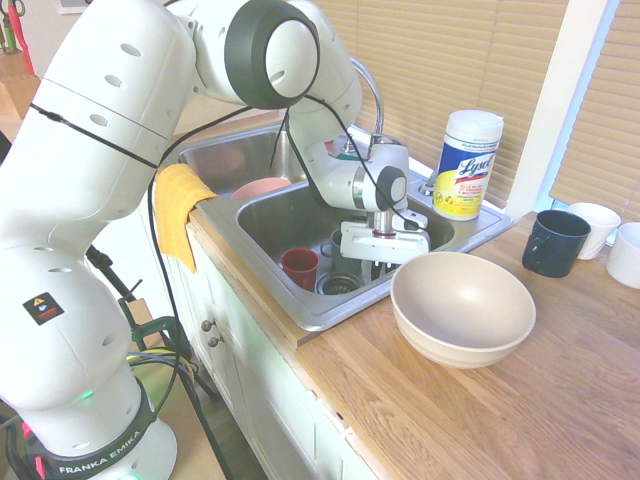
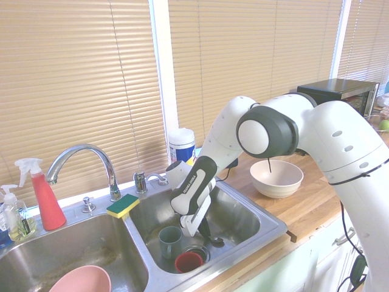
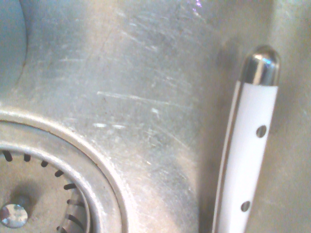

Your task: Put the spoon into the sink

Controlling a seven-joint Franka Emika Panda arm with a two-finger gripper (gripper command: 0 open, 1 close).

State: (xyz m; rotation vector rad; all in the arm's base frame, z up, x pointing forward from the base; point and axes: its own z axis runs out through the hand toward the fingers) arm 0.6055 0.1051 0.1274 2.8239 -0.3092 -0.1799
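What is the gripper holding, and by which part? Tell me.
It cannot be told: the wrist view shows a riveted white handle, but neither exterior view makes clear whether the gripper, low in the sink, grips it.

1. The pale handle (image 3: pixel 252 160) runs off the wrist view's edge; its far end is out of sight (a pity).
2. The arm hides part of the sink (image 1: pixel 318 318) in the first exterior view.
3. The pink bowl (image 2: pixel 82 281) is cut off in the second exterior view.
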